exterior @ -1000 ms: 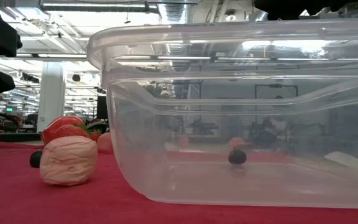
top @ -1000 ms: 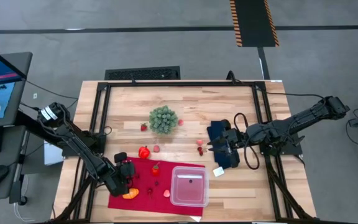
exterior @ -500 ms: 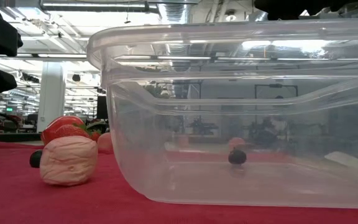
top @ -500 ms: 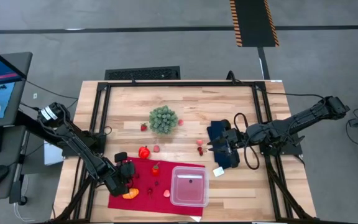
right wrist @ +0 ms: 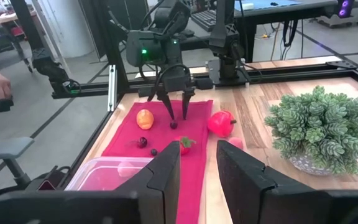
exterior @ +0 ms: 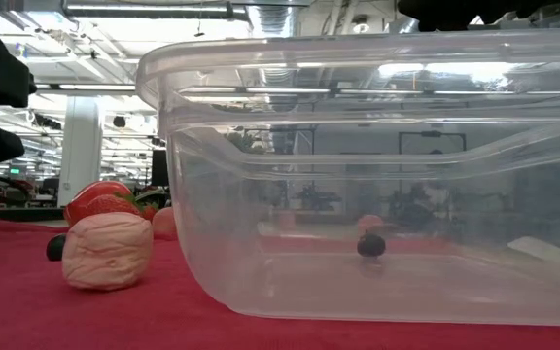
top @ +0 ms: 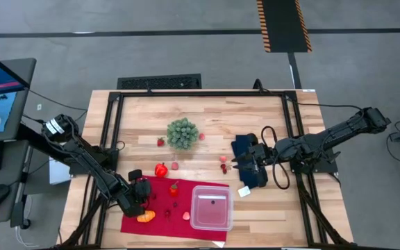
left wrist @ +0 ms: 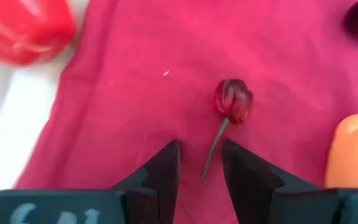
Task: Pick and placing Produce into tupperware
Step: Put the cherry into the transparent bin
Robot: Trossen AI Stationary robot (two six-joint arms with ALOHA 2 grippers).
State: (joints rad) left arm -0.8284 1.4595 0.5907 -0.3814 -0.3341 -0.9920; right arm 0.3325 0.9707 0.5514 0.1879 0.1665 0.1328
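A red cloth (top: 165, 208) at the near left carries the tupperware (top: 212, 207), a clear square container with one small dark piece (exterior: 371, 245) inside. Around it on the cloth lie produce: an orange oval (left wrist: 353, 149), a cherry (left wrist: 232, 99) with a stem, a strawberry (right wrist: 185, 144) and a pink lump (exterior: 107, 251). A red pepper (top: 161, 169) sits at the cloth's far edge. My left gripper (left wrist: 201, 155) points down over the cloth, open, its fingertips on either side of the cherry's stem end, touching nothing. My right gripper (right wrist: 197, 168) waits open above a dark blue cloth (top: 252, 163).
A green bushy ball (top: 182, 132) stands mid-table toward the far side, with small red and pink bits (top: 223, 164) on the bare wood near it. A white tag (top: 244, 192) lies by the blue cloth. A black frame (top: 117, 125) edges the table.
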